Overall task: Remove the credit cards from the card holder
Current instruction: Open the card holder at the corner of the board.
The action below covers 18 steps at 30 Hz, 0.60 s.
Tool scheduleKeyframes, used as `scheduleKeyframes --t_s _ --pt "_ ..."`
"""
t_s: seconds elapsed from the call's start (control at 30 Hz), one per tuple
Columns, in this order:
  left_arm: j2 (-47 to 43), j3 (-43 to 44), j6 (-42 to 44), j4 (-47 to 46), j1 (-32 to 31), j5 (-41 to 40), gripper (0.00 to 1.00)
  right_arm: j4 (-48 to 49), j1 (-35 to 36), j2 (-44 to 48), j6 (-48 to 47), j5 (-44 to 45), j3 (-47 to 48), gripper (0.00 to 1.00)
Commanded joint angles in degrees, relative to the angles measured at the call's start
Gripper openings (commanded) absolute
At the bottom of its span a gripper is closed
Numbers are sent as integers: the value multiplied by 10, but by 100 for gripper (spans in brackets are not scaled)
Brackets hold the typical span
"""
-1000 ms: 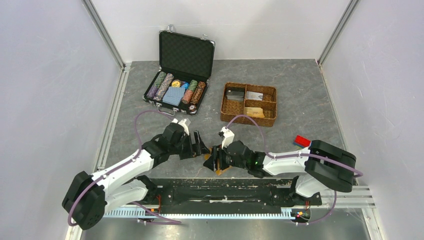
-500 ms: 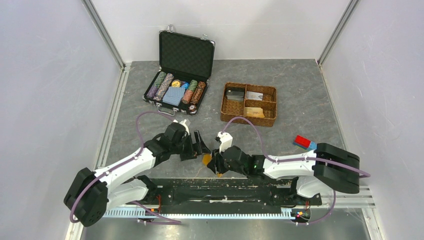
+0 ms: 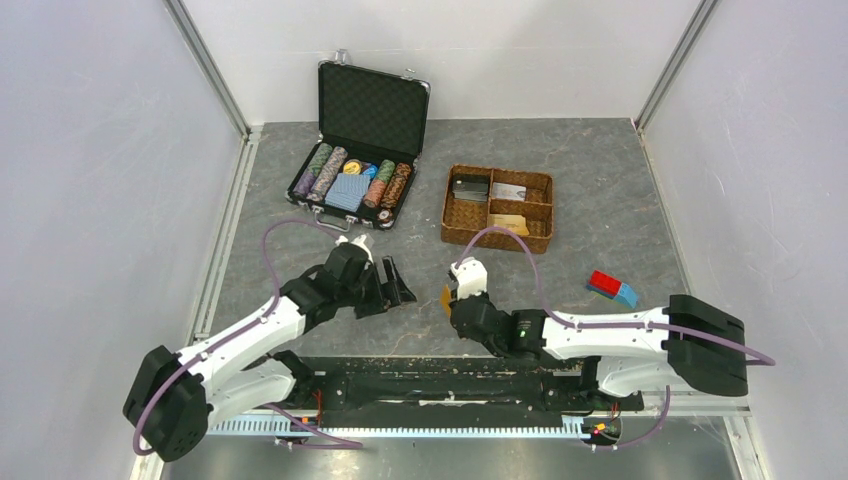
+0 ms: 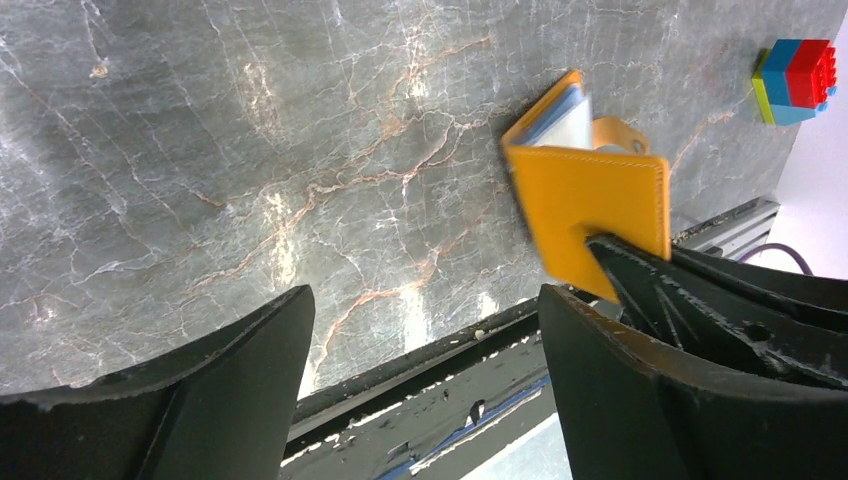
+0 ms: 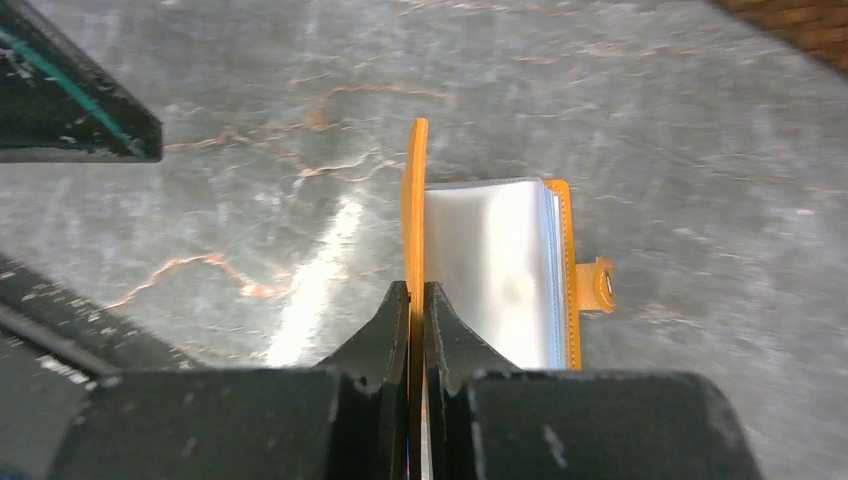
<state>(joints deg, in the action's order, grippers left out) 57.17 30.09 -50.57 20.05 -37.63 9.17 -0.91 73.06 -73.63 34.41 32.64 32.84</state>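
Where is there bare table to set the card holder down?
Bare stone: behind and right of the woven basket, between it and the red-and-blue block, narrowly left of the chip case. Crowded: near middle, where open left jaws face the card holder in the right jaws.

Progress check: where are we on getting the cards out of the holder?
Done: the card holder is gripped and spread open. In hand: the right gripper is shut on one orange cover; the left gripper is open and empty beside it. Left: pulling cards. No loose card shows, and the pale sleeves don't reveal any inside.
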Motion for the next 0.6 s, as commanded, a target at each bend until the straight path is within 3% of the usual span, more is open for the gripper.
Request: scheduleKeyframes --t_s 0.0,0.1,0.3,0.4,0.47,0.57 --pt "25 32 25 -13 3 -13 88 -134 17 1 -6 138 58 0" --pt "49 41 36 -18 6 -19 88 -156 24 -36 -3 142 84 3" --pt "80 25 43 -42 27 -1 87 -152 47 -106 -12 111 142 30" --pt "83 14 42 -58 30 8 87 -125 53 -110 -20 87 144 34" --pt "84 12 46 -64 30 11 87 -95 53 -99 -30 60 131 42" --pt "85 11 51 -66 30 8 87 -71 54 -72 -31 29 111 44"
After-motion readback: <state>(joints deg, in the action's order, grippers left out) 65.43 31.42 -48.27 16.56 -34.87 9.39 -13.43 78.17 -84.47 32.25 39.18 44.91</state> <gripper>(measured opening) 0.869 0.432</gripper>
